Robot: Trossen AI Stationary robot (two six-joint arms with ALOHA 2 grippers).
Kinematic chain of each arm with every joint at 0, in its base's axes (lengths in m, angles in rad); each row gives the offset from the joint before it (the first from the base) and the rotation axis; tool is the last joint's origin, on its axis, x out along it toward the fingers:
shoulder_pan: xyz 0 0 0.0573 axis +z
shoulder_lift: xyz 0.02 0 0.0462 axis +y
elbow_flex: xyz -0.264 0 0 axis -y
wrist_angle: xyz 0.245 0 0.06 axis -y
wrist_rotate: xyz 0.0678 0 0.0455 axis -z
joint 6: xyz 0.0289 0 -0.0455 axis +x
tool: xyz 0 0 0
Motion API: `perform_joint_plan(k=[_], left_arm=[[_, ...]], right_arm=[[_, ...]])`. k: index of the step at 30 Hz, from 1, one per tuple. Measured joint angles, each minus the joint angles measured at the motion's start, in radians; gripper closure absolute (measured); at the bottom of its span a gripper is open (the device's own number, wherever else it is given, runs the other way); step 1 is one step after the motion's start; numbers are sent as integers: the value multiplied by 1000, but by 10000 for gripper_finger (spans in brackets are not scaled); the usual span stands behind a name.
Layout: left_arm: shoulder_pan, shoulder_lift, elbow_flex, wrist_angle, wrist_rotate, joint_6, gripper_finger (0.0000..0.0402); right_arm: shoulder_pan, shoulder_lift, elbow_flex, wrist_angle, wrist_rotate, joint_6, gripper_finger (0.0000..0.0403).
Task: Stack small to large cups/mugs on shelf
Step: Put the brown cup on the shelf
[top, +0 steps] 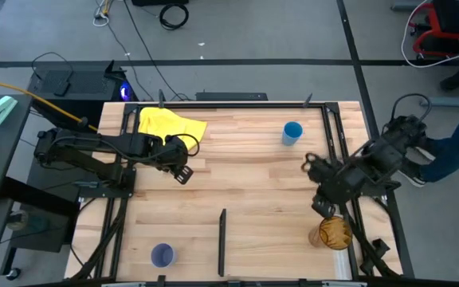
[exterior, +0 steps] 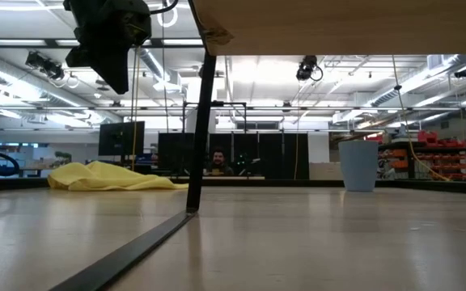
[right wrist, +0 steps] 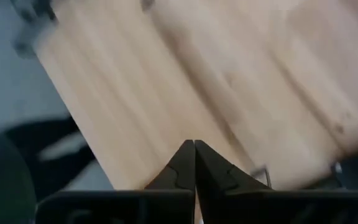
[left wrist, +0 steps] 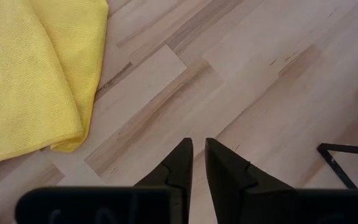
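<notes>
On the wooden desk (top: 245, 159) the three cups stand well apart. The small blue cup (top: 292, 132) is upright toward the far side, right of centre. The lavender cup (top: 162, 255) sits near the front edge on the left. The amber tumbler (top: 334, 233) is at the front right, beside the desk's frame rail. The right gripper (top: 319, 209) hangs high above the desk without holding the tumbler, its jaws pressed together. The left gripper (top: 183, 173) hovers over bare wood near the crumpled yellow cloth (top: 170, 124), its jaws a narrow slit apart and holding nothing.
</notes>
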Motion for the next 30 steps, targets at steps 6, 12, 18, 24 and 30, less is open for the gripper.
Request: perform_joint_plan(k=[6,12,18,24,30], left_arm=[[0,0,0,0,0,-2,351],[0,0,0,0,0,-3,349],[1,0,0,0,0,-3,351],[1,0,0,0,0,-11,350],[1,0,0,0,0,-23,350]], right_arm=[[25,4,-42,-1,-51,13,399],[81,11,-44,-1,-97,63,400],[144,12,-44,0,-117,131,401],[195,12,-44,0,-119,197,402],[223,12,-43,0,-115,240,402]])
